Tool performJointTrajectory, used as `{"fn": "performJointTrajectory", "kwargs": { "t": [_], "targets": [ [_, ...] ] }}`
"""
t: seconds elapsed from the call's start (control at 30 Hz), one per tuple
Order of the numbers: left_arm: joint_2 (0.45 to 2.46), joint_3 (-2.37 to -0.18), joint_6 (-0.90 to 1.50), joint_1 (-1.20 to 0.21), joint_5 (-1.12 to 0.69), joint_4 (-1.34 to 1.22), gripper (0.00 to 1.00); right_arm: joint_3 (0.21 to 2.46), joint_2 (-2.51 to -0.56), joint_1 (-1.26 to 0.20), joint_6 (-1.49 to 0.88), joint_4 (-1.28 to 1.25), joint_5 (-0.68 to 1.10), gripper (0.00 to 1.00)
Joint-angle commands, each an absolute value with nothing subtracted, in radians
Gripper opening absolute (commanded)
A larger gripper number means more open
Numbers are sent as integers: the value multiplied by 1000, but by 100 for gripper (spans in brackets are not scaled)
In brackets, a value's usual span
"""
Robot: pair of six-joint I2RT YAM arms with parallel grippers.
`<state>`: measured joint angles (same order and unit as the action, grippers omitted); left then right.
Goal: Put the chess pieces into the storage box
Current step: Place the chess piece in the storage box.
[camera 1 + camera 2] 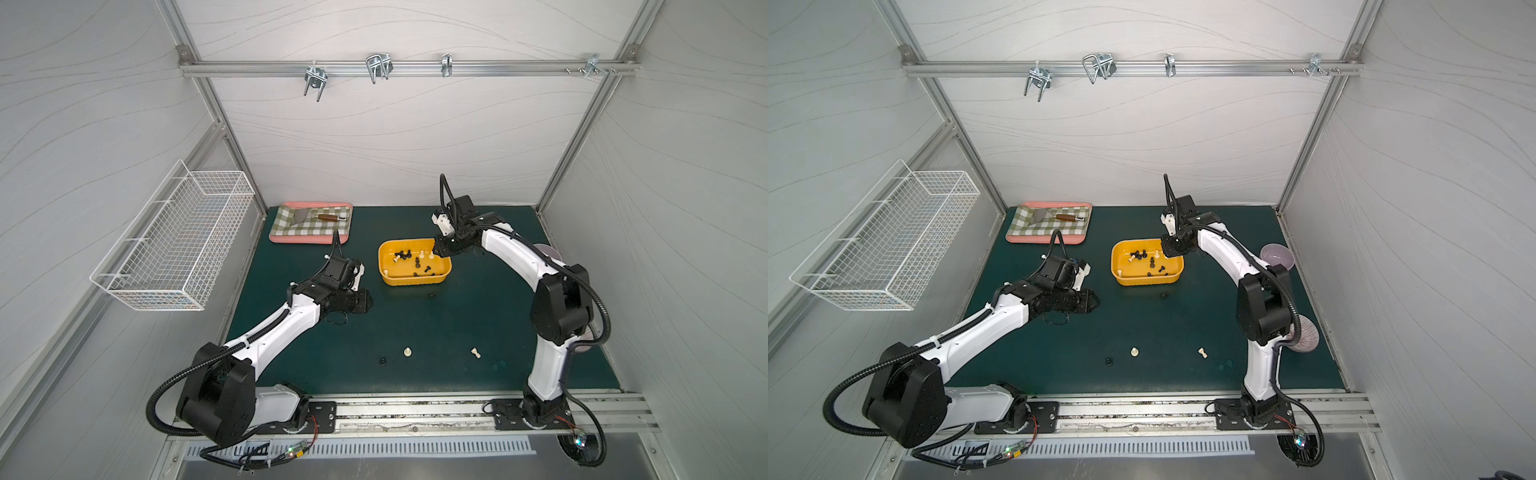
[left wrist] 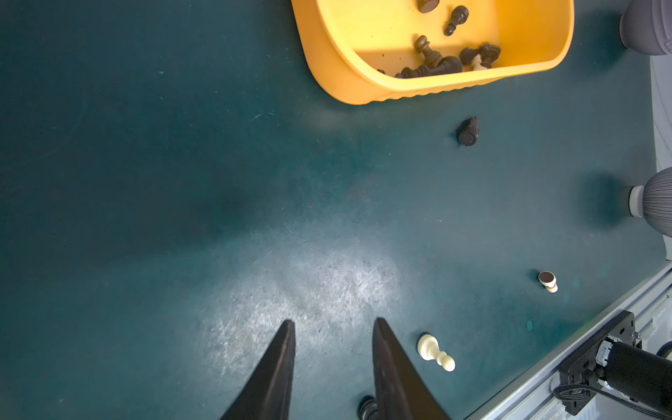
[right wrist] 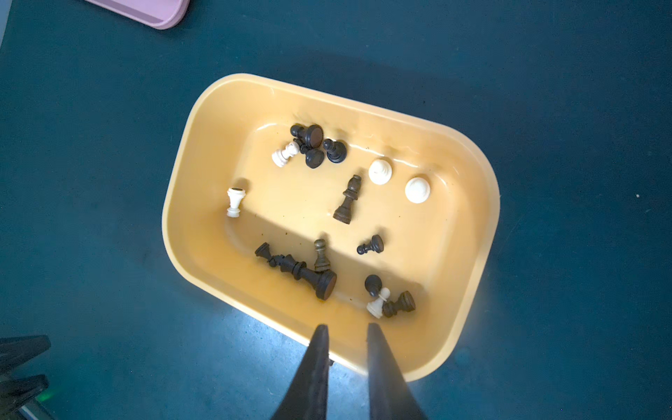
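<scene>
Four loose chess pieces (image 1: 1134, 352): on the green worktop (image 1: 478, 316), outside the box. Lone black piece (image 1: 432, 295) lies just off the box's near wall. Second black piece (image 1: 382, 361), upright cream pawn (image 1: 408, 352) and toppled cream pawn (image 1: 476, 353) form a row towards the near edge.
Storage box (image 1: 415, 280): yellow tub, mid-worktop towards the far edge, right of centre.
Box contents (image 3: 348, 200): some fifteen dark and cream pieces, mostly toppled. Two clusters overlap, so the exact count is uncertain.
Right gripper (image 3: 346, 326): above the rim at the box's far-right corner. Jaws a narrow gap apart, nothing between them.
Left gripper (image 2: 332, 327): over bare worktop left of the box. Jaws parted, empty.
Partly hidden: second black piece sits half behind one finger (image 2: 394, 382) in the left wrist view and is cut by the frame edge. Two lilac ribbed bowls (image 1: 1277, 254) by the right edge are screened in part by the right arm in the top views, and cut off in the left wrist view.
Far-left corner: pink-rimmed checked tray (image 1: 309, 240) carrying a wooden-handled trowel (image 1: 320, 216). The left arm's cable crosses its near rim.
Left wall: white wire basket (image 1: 174, 237).
</scene>
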<state>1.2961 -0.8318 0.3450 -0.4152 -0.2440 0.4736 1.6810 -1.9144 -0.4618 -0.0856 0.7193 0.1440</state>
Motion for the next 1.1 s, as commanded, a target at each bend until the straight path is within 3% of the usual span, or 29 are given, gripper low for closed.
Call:
{"fn": "performJointTrajectory", "kwargs": {
  "t": [0.0,0.6,0.87,1.07],
  "targets": [
    [1268,-827,348,-420,-242,483,37,1692,-1912,-454,-73,734,156,28],
    [1219,-796,347,-425,-223,519,44,1575,-1800,-455,-86,706,148,62],
    [1163,-786,346,-457,-185,597,45,1481,-1691,-454,-92,686,160,65],
    [1130,-760,386,-571,-128,649,46,1377,-1587,-453,-108,664,176,67]
  ]
}}
